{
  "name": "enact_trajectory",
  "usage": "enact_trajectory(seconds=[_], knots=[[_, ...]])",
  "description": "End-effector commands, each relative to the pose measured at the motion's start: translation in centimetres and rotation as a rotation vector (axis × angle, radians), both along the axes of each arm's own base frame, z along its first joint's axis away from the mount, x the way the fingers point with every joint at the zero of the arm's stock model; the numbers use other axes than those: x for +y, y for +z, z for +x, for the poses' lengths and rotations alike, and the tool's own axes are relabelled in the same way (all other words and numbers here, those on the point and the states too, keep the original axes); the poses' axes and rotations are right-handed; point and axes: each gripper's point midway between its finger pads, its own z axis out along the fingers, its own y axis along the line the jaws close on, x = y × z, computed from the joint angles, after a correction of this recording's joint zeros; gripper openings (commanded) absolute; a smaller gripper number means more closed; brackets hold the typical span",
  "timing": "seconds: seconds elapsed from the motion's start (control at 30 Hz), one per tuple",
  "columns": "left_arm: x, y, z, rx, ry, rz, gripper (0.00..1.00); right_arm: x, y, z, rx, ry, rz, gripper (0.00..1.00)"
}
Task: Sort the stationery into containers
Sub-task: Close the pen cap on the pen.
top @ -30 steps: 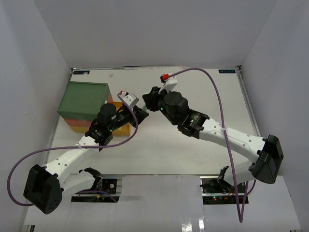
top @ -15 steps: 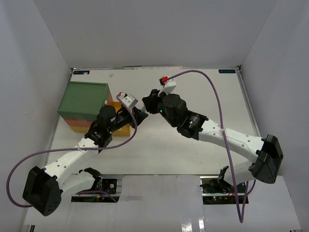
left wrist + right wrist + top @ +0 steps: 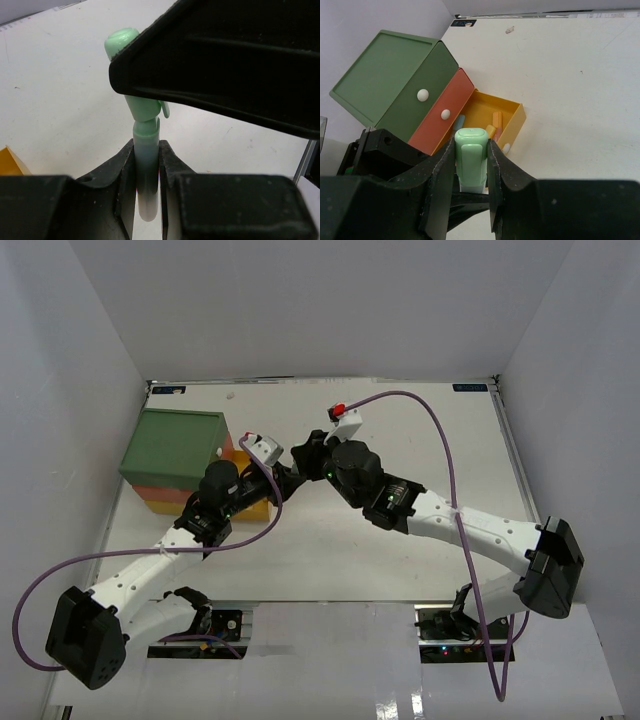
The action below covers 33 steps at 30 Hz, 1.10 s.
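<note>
1. Two robot arms meet over a white worktop (image 3: 400,420). The left arm (image 3: 150,565) reaches in from 7 o'clock and the right arm (image 3: 470,525) from 4 o'clock. Their tips come together just left of centre in the overhead view.

2. The left jaws are closed almost fully on the lower barrel of a mint-green highlighter (image 3: 146,150). The left wrist camera shows it standing upright between the two black pads.

3. The right jaws are clamped on the same highlighter at its other end (image 3: 471,160). One of their dark pads runs across the top of the left wrist view, and the pen's rounded cap pokes out past it at 11 o'clock.

4. The highlighter is held by both arms at once, off the worktop and at about 3 o'clock from the containers (image 3: 175,445).

5. The containers stand at 9 o'clock on the worktop. There is a green bin (image 3: 390,85) on top, a red drawer (image 3: 447,122) beneath it and a yellow drawer (image 3: 515,122) at the bottom, each with a small white knob (image 3: 423,94).

6. The yellow drawer is pulled out. An orange pen (image 3: 497,120), a blue pen (image 3: 459,121) and something yellow lie inside, partly hidden behind the right jaws in that wrist's view.

7. The green bin and the red drawer are pushed in, so their contents cannot be seen.
</note>
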Motion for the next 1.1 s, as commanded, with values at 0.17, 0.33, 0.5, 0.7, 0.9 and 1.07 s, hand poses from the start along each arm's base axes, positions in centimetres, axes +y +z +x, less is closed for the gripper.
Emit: enact_trajectory(seconds=[0.17,0.33,0.5,0.7,0.9,1.07], knots=[[0.5,2.7,0.0,-0.076,0.038,-0.067,0.0,0.7,-0.6,-0.6,0.01,-0.023,0.038,0.14],[0.7,3.1,0.2,-0.077,0.06,-0.11,0.0,0.7,-1.8,-1.4,0.008,-0.029,0.017,0.15],[0.3,3.6,0.2,-0.049,0.055,-0.166,0.0,0.8,-2.2,-1.8,-0.02,-0.014,0.012,0.18],[0.2,5.2,0.7,-0.086,0.071,-0.203,0.0,0.9,-2.8,-1.7,-0.016,-0.017,-0.018,0.18],[0.0,7.1,1.2,-0.152,0.059,-0.205,0.0,2.5,-4.5,-2.3,0.022,0.055,-0.097,0.15],[-0.1,8.7,1.4,-0.228,0.052,-0.196,0.0,2.3,-6.9,-3.2,0.094,0.09,-0.169,0.15]])
